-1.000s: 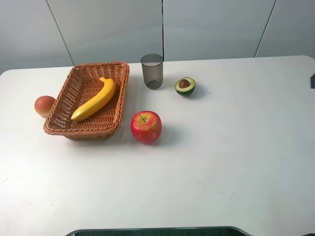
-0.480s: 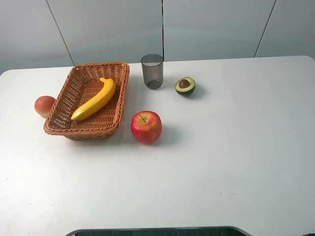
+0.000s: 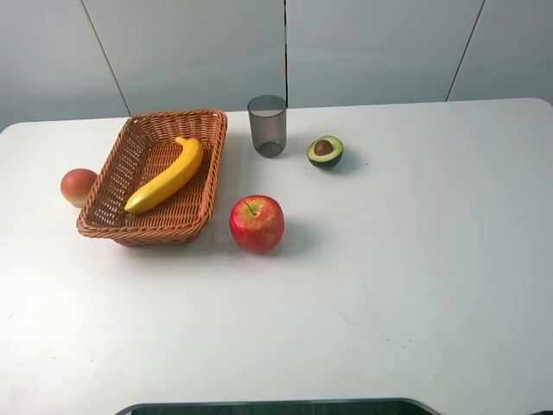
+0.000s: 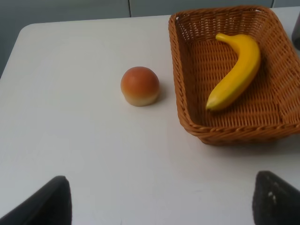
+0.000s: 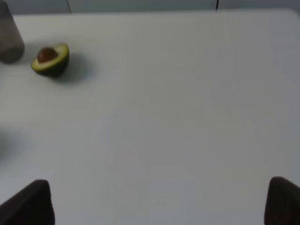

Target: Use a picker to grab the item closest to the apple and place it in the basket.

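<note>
A red apple (image 3: 257, 222) sits on the white table just right of the wicker basket (image 3: 210, 138). A yellow banana (image 3: 167, 176) lies inside the basket (image 4: 185, 112); the banana (image 4: 235, 70) also shows in the left wrist view. A halved avocado (image 3: 325, 151) lies behind the apple to the right, and a peach-coloured fruit (image 3: 78, 186) rests left of the basket. Neither arm appears in the exterior view. My left gripper (image 4: 164, 206) is open over bare table near the peach-coloured fruit (image 4: 139, 86). My right gripper (image 5: 157, 206) is open, well away from the avocado (image 5: 50, 59).
A grey translucent cup (image 3: 267, 124) stands behind the apple, between the basket and the avocado; its edge (image 5: 9, 37) shows in the right wrist view. The white table (image 3: 415, 285) stretches wide on the right and front.
A dark part of the right arm at the exterior view's right edge one second ago has gone out of view. The objects have not moved.
</note>
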